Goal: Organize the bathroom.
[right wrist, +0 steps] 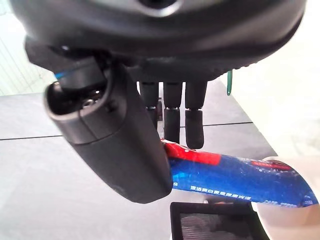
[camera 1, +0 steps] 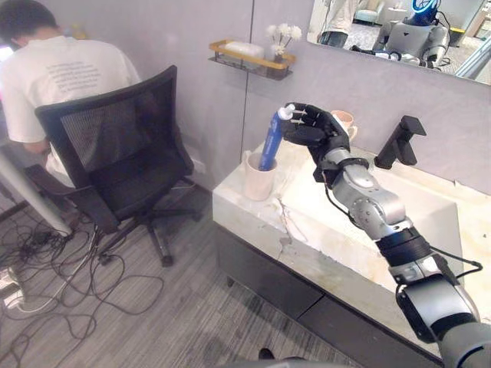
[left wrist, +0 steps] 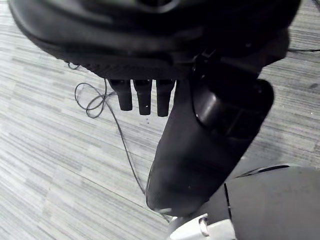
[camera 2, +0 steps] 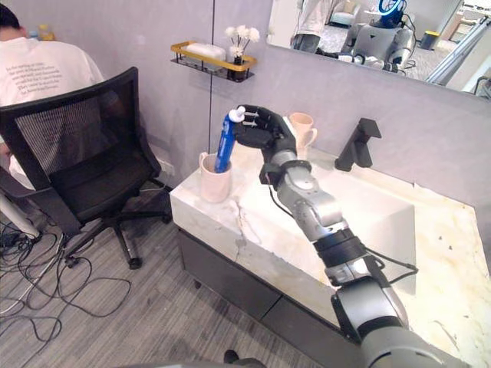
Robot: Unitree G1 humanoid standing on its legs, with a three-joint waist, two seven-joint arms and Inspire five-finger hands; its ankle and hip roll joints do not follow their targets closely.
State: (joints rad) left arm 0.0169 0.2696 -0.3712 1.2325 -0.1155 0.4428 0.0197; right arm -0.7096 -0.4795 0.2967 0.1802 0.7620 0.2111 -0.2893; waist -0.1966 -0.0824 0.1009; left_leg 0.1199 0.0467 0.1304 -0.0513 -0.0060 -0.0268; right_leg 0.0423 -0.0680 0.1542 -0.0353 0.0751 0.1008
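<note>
The right hand (camera 1: 311,126) reaches over the far left corner of the counter (camera 2: 253,230), its fingers (right wrist: 194,122) and thumb curled round the top end of a blue toothpaste tube (camera 1: 269,142). The tube's white cap pokes out just above the hand, and the tube slants down from the grasp into a cream cup (camera 1: 258,178) right below the hand, its lower end inside the cup. The cup stands upright on the counter's corner, near the edge.

Just behind the hand, a pink mug (camera 2: 304,129) sits on the counter against the wall. Further to the hand's right, a black faucet (camera 1: 400,142) stands over the sink basin (camera 2: 383,215), which runs along under the forearm. On the wall above and to the left of the hand hangs a small yellow-rimmed shelf (camera 1: 247,60) carrying a white item and a little vase of white flowers (camera 1: 281,36). A mirror (camera 1: 399,34) is on the wall above the hand's right.

Well to the hand's left, off the counter, a black office chair (camera 1: 115,161) stands on the grey floor, and a person (camera 1: 57,77) in a white shirt sits beyond it, back turned.

The left hand (left wrist: 145,97) hangs over the grey floor with its fingers straight and nothing in them.
</note>
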